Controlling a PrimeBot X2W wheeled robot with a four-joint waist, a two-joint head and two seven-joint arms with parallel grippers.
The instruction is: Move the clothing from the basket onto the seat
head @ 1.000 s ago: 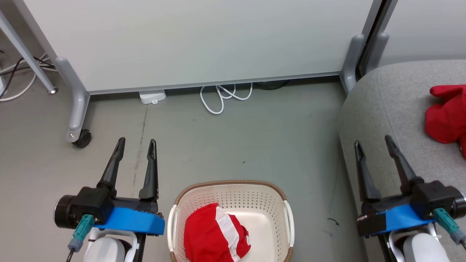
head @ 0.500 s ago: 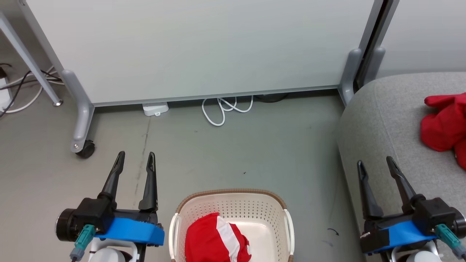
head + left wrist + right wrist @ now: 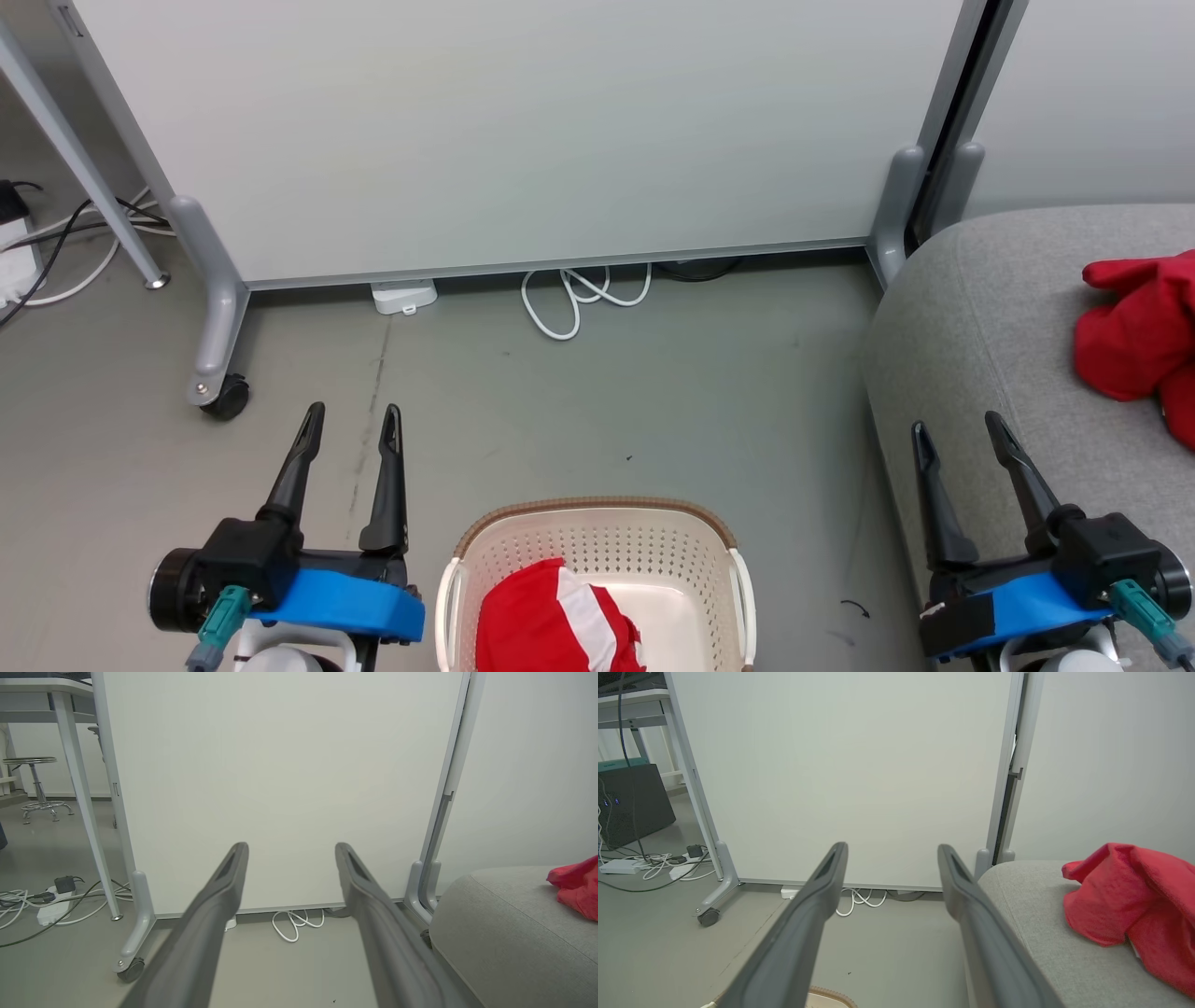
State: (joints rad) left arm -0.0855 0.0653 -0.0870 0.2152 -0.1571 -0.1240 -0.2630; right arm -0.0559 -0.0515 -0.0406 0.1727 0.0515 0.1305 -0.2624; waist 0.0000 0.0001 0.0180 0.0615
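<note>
Two red garments are seen in the head view. A thick bright red knit (image 3: 560,621) with white stripes is lying inside the cream-white perforated plastic basket (image 3: 597,505) with a brown woven-look rim, at the bottom edge between the two arms. A thin plain red garment (image 3: 1134,331) is heaped on the large grey fabric sofa (image 3: 980,308) at the right edge. The basket is set on the grey floor (image 3: 653,401), with a strip of floor between it and the sofa's rounded end. The left gripper (image 3: 355,411) is held over the floor to the left of the basket, its jaws spread wide and empty. The right gripper (image 3: 955,422) is held over the sofa's near edge, its jaws likewise wide and empty, well apart from the plain red garment. A white partition panel (image 3: 523,131) on grey castered legs is stood behind, with a white cable (image 3: 579,303) coiled at its foot.

From the left wrist view, the left gripper (image 3: 290,847) is seen pointed at the panel, jaws wide with nothing between them; the sofa (image 3: 490,914) and a corner of the plain red garment (image 3: 577,886) are seen at the right.

From the right wrist view, the right gripper (image 3: 892,846) is shown with jaws wide and empty. The plain red garment (image 3: 1129,891) is seen crumpled on the sofa (image 3: 1031,905) to the right, and a piece of the basket rim (image 3: 829,995) is caught at the bottom edge.
</note>
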